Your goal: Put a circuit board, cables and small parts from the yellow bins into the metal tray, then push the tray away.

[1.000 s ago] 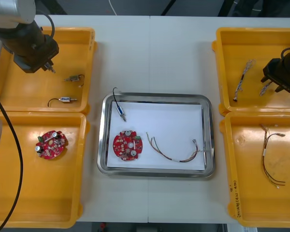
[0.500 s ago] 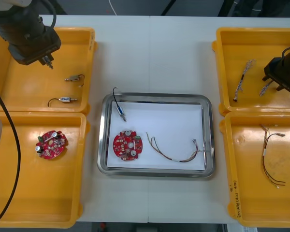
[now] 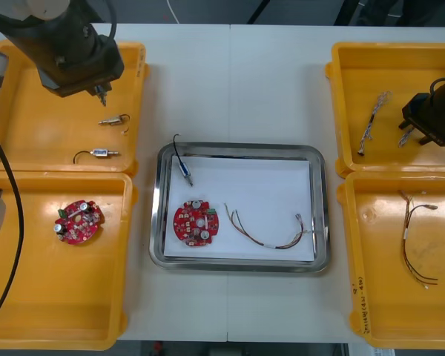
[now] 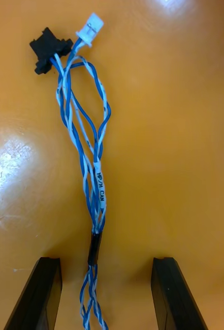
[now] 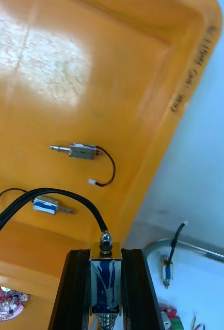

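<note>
- Bins, left pair: far yellow bin (image 3: 15,141) at the table's far left corner, near yellow bin (image 3: 30,297) touching it at the near left corner.
- Left gripper (image 3: 99,92) hangs over the far bin, close to its far right corner. Its fingers (image 5: 76,289) are clenched on a held metal part (image 5: 105,281), and a black lead (image 5: 50,195) arcs off the part's top.
- On that bin's floor, toward its right edge, lie two loose metal parts, each with a thin black lead: one (image 3: 115,119) just beside the gripper, the other (image 3: 98,153) by the near edge.
- Near left bin: spare circuit board (image 3: 78,222), round and red, toward the far edge.
- Metal tray (image 3: 237,265) at the table's middle, white inside. A placed metal part (image 3: 185,169) lies in its far left corner with its lead over the rim. A tray circuit board (image 3: 196,222) lies by the left edge. A red and yellow cable (image 3: 271,233) runs from it toward the near right corner.
- Far right bin (image 3: 341,89): right gripper (image 3: 419,133) low over its right side, released. Its fingers (image 4: 37,294) straddle a twisted blue and white cable (image 4: 91,170) without touching it. A second twisted cable (image 3: 372,122) lies near the bin's left edge.
- Near right bin (image 3: 356,297): loose cable bundle (image 3: 415,237) toward the right side.
</note>
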